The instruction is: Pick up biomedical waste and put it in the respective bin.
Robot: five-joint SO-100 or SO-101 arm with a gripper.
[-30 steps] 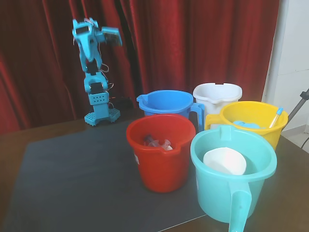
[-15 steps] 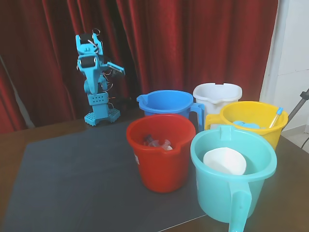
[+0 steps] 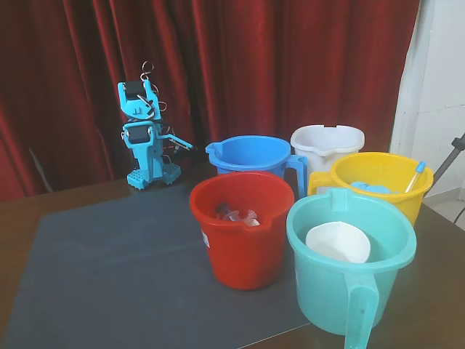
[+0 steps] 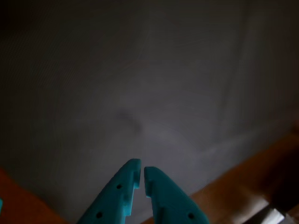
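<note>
five buckets stand clustered on the right of the dark mat [image 3: 109, 254] in the fixed view: a red bucket [image 3: 243, 251] nearest the middle, a teal bucket [image 3: 349, 280] in front at the right with a white bowl-like thing [image 3: 338, 243] inside, a blue bucket [image 3: 251, 156] behind the red one, and a white bucket [image 3: 327, 142] and a yellow bucket [image 3: 381, 182] further right. the arm [image 3: 145, 138] sits folded low over its base at the far edge of the counter [image 3: 65, 196], well apart from all the buckets. in the wrist view the hand [image 4: 141, 173] points down over bare mat with its two fingertips nearly touching and nothing between them, so it is closed and empty. the biomedical waste [image 3: 234, 215] appears to lie inside the red bucket as a small clear item among other bits, too small to make out surely; no loose vial shows on the mat in either view. judged from this, the drop seems done and the step in hand is the fold back to rest. to do that well, the arm should settle slowly so the hand does not knock the counter, and keep its folded posture clear of the blue bucket's rim. if another piece is to be fetched, the hand would need to part its fingers before descending, come down straight over the thing, and lift high enough to clear a bucket wall before crossing.
</note>
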